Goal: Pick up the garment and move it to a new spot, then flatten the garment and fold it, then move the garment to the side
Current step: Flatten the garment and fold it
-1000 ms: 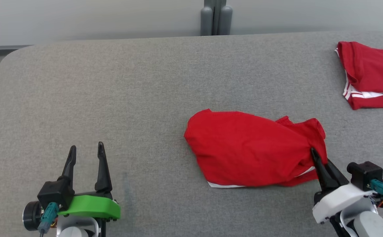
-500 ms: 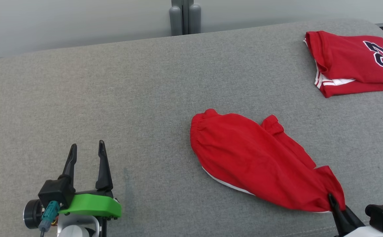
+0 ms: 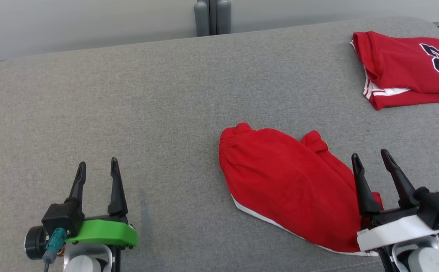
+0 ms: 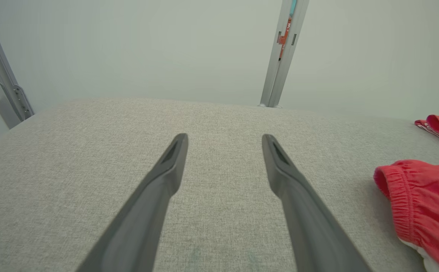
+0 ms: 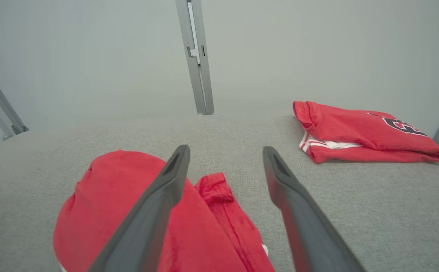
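Garment [image 3: 291,189], red cloth, white-hemmed: crumpled on grey fabric tabletop [image 3: 147,105], right of centre. Right tool [image 3: 370,155]: at garment's near right end, fingers spread, empty. Left tool [image 3: 97,163]: spread, well apart, pointing forward.

A broad grey woven-fabric counter [image 3: 128,94] with rounded far corners spread ahead of the fingers [image 4: 164,177]. Past their tips a slim grey metal post [image 4: 281,56] rose against a plain pale wall [image 4: 128,49], evenly lit.
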You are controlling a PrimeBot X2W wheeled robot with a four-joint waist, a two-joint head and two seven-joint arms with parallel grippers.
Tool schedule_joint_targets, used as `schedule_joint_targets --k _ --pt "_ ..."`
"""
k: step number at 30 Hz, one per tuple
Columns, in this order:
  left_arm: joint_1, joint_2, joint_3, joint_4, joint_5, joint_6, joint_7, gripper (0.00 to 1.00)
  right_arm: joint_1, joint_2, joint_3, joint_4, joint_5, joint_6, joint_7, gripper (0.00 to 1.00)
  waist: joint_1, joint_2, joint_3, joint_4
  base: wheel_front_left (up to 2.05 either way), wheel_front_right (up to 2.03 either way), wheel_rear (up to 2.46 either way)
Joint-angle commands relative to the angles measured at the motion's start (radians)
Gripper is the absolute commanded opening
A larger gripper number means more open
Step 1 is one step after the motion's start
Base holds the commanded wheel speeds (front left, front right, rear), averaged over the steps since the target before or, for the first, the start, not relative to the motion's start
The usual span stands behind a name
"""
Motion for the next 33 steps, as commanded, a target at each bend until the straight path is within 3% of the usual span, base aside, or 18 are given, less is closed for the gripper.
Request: schedule_joint_targets --k 1,10,17,26,33 --pt "-0.011 0.003 0.003 0.004 0.008 -0.002 0.0 1.0 -0.028 0.009 0.011 0.013 -0.007 -0.001 -0.015 1.0 0.0 0.0 0.002 0.003 0.0 0.0 0.0" --pt "-0.024 0.003 -0.008 0.015 0.011 -0.009 0.0 1.0 -0.127 0.044 0.075 0.125 -0.011 -0.001 -0.039 1.0 0.0 0.0 0.011 0.024 0.0 0.0 0.0" --pt "-0.067 0.003 -0.046 0.041 0.026 -0.035 0.0 1.0 -0.151 0.043 0.07 0.125 -0.004 -0.001 -0.038 1.0 0.0 0.0 0.027 0.009 0.0 0.0 0.0" --pt "-0.229 0.003 -0.223 0.207 0.042 -0.132 0.001 1.0 -0.178 0.038 0.083 0.12 0.008 -0.001 -0.038 1.0 0.0 0.0 0.043 -0.053 0.0 0.0 0.0" --pt "-0.33 0.004 -0.387 0.357 -0.025 -0.148 0.052 1.0 -0.183 0.043 0.086 0.122 0.013 -0.001 -0.038 1.0 0.0 0.0 0.062 -0.107 0.0 0.0 0.0"
